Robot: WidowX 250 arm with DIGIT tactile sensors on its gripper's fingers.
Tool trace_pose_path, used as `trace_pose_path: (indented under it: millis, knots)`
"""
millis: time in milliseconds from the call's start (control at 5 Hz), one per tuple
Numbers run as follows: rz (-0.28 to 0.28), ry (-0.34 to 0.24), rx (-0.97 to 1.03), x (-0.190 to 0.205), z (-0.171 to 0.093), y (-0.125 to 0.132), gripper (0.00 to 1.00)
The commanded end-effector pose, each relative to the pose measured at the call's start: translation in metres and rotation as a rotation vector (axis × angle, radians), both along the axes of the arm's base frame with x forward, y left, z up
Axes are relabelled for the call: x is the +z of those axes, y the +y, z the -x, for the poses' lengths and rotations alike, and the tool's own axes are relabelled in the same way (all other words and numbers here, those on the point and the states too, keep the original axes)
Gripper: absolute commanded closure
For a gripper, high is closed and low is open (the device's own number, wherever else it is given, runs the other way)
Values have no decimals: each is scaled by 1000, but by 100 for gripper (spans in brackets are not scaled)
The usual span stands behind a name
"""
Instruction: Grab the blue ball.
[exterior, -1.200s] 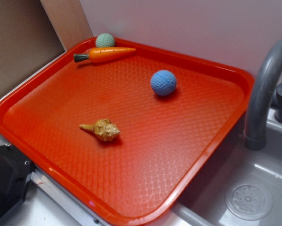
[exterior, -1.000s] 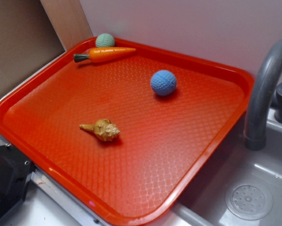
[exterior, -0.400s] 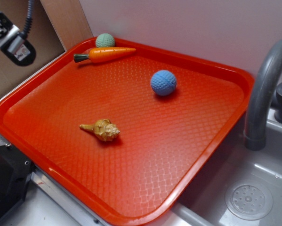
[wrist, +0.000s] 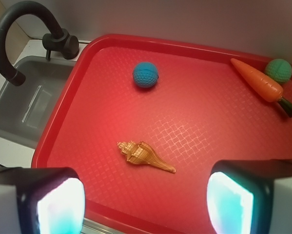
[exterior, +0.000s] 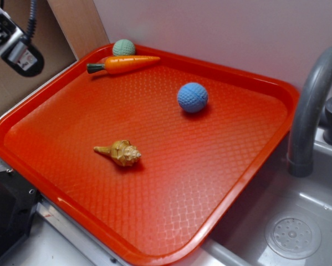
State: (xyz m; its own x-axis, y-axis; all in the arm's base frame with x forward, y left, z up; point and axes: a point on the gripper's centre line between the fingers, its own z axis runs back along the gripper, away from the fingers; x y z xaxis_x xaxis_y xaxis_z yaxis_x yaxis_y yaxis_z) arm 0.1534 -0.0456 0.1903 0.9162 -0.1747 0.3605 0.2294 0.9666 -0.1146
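Nothing grabbed yet: the gripper hangs wide open and empty, high over the near edge of the tray. The ball sits alone toward the tray's far side, well apart from the shell, so the whole approach is left

Tray: red-orange, with an embossed diamond grid across its floor. Blue ball: medium blue, dimpled grid texture. Green ball: pale green, finely textured. Carrot: orange body, dark green-brown stem end. Shell: tan-gold with ridged bands. Faucet: dark grey; sink: light grey. Gripper: pads glow pale cyan-white in dark housings. Back wall: pale lilac-grey
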Motion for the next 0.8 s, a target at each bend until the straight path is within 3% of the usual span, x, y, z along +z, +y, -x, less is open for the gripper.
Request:
trace_pose_path:
  millis: [0, 200, 400, 600]
  knots:
    - [-130, 15, 36, -27, -48, -37, 0]
    - [-159, 31, 24, -63, -79, -58, 0]
    - [-141, 54, 9, -91, -101, -63, 0]
    - [-47, 41, -31, -116, -127, -72, 0]
